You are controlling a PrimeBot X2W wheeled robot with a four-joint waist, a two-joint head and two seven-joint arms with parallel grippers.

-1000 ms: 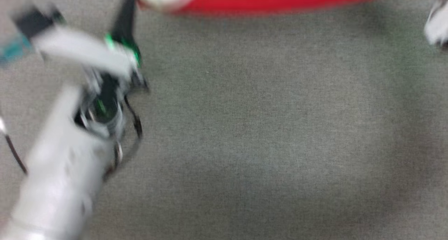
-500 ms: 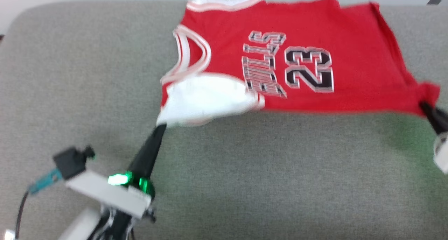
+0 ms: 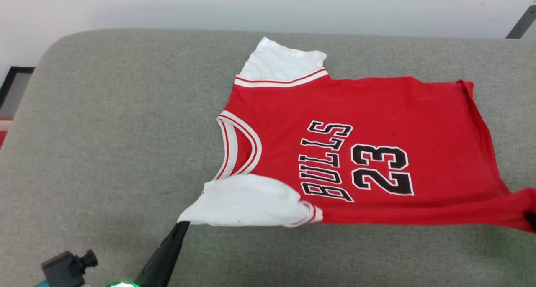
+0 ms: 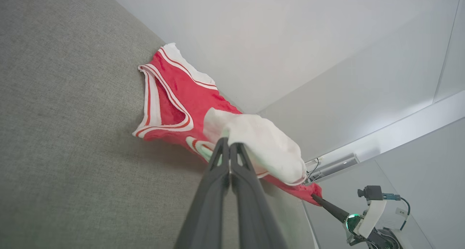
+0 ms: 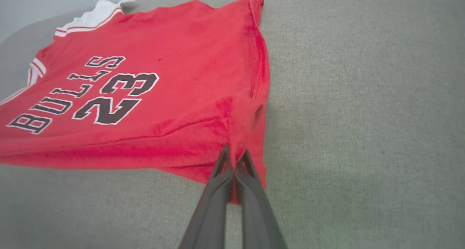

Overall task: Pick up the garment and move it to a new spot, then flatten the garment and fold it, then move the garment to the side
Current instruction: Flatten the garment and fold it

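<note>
Head view: looking down on a red Bulls jersey (image 3: 377,111) lying front-up on a grey upholstered cushion (image 3: 104,132), set toward the far edge by a white wall (image 3: 167,6). Seeing it turned sideways, with the white-trimmed neckline (image 3: 238,147) pointing to the robot's left, the hem to its right, and the black "BULLS 23" lettering (image 3: 356,161) facing up. Finding the far white sleeve (image 3: 280,63) lying flat toward the wall.

Pinching the edge of the near white sleeve (image 3: 251,201) with the left gripper (image 3: 183,224), its two dark fingers pressing tight together on the cloth. Checking the same grip in the left wrist view: fingertips closing on white fabric, holding the sleeve bunched and raised off the cushion.

Clamping the near hem corner with the right gripper (image 5: 236,155), squeezing red cloth between its closed fingers in the right wrist view. Holding that corner lifted off the cushion, with wrinkles fanning out from the pinch.

Holding the jersey's near edge in a nearly straight line between the two grips, leaving the far half resting on the cushion.

Catching, at the head view's lower left, a small black camera (image 3: 69,266) on the left arm and a green light (image 3: 121,284) at the base of the fingers.
</note>
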